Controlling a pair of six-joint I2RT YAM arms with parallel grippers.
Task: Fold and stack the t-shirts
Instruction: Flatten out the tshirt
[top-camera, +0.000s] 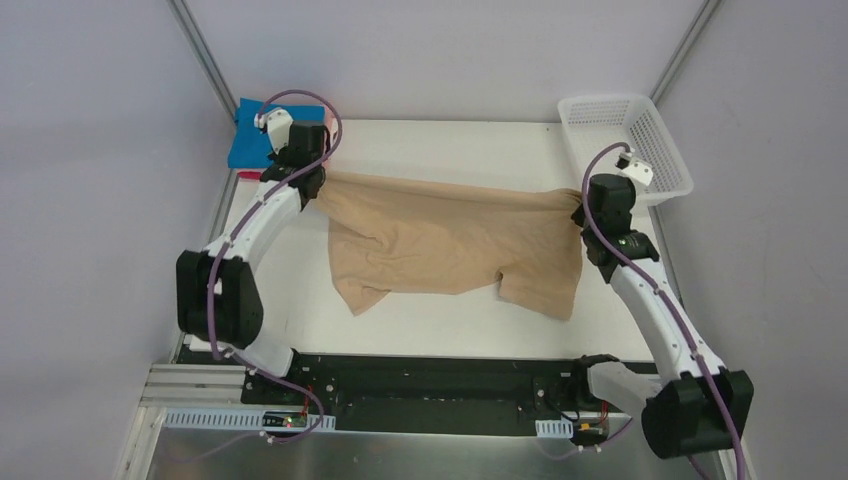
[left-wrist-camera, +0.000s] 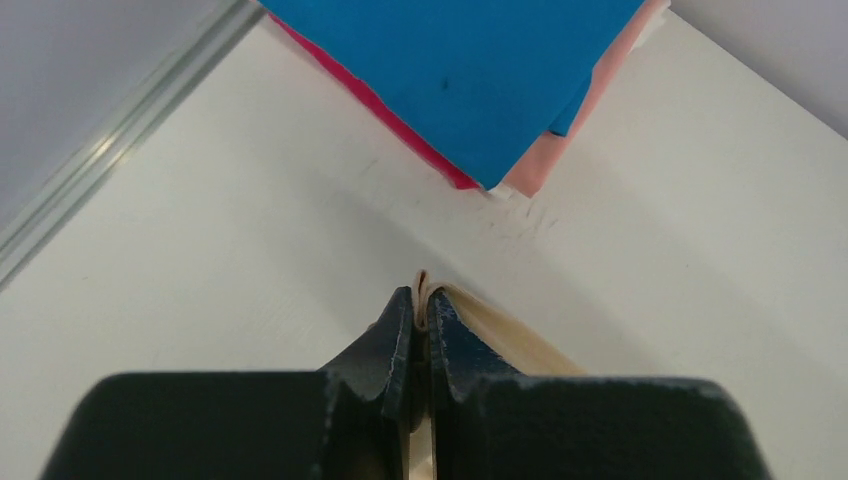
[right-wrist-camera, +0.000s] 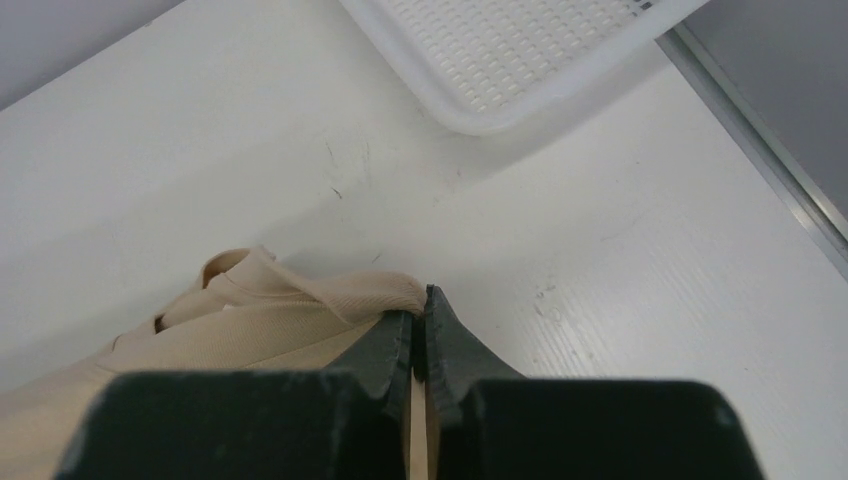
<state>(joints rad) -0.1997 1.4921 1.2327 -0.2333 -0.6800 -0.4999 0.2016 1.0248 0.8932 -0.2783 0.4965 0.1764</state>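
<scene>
A tan t-shirt (top-camera: 450, 245) hangs stretched between my two grippers over the middle of the white table, its lower part draped on the table. My left gripper (top-camera: 312, 185) is shut on its left edge; the left wrist view shows tan cloth (left-wrist-camera: 500, 335) pinched between the jaws of my left gripper (left-wrist-camera: 424, 300). My right gripper (top-camera: 580, 212) is shut on its right edge; the right wrist view shows the cloth (right-wrist-camera: 280, 300) pinched by my right gripper (right-wrist-camera: 418, 305). A stack of folded shirts, bright blue on top (top-camera: 250, 145) (left-wrist-camera: 470, 70), with pink (left-wrist-camera: 590, 110) and red (left-wrist-camera: 400, 130) below, lies at the far left corner.
A white mesh basket (top-camera: 625, 140) (right-wrist-camera: 500, 60) stands at the far right corner, just beyond my right gripper. Metal frame rails run along the table's left (left-wrist-camera: 110, 160) and right (right-wrist-camera: 770, 170) edges. Grey walls enclose the table.
</scene>
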